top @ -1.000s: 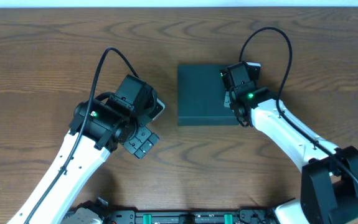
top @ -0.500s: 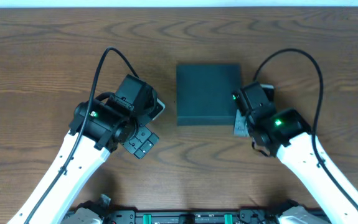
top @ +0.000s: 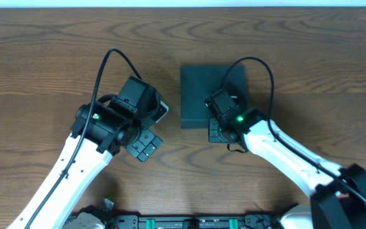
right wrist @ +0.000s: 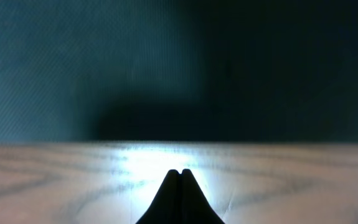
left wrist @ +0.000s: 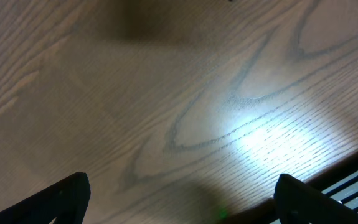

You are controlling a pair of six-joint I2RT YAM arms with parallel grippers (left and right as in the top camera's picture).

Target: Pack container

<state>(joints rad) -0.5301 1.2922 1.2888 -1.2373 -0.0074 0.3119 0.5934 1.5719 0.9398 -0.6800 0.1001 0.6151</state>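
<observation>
The container (top: 198,92) is a dark teal-green square box lying flat at the table's centre with its lid down. Its side wall fills the upper part of the right wrist view (right wrist: 104,68). My right gripper (top: 215,130) is shut and empty, low over the table just in front of the box's near edge; its closed fingertips (right wrist: 180,172) point at the box wall with a strip of wood between them. My left gripper (top: 146,145) is open and empty over bare table to the left of the box; its fingers stand wide apart in the left wrist view (left wrist: 182,199).
The wooden table (top: 42,57) stretches around the box. A dark rail (top: 189,222) runs along the table's front edge. No snack packets show in any view.
My right arm has swung from the box's right side, out past its right edge, then left to its front edge. The left arm and the box have not moved.
</observation>
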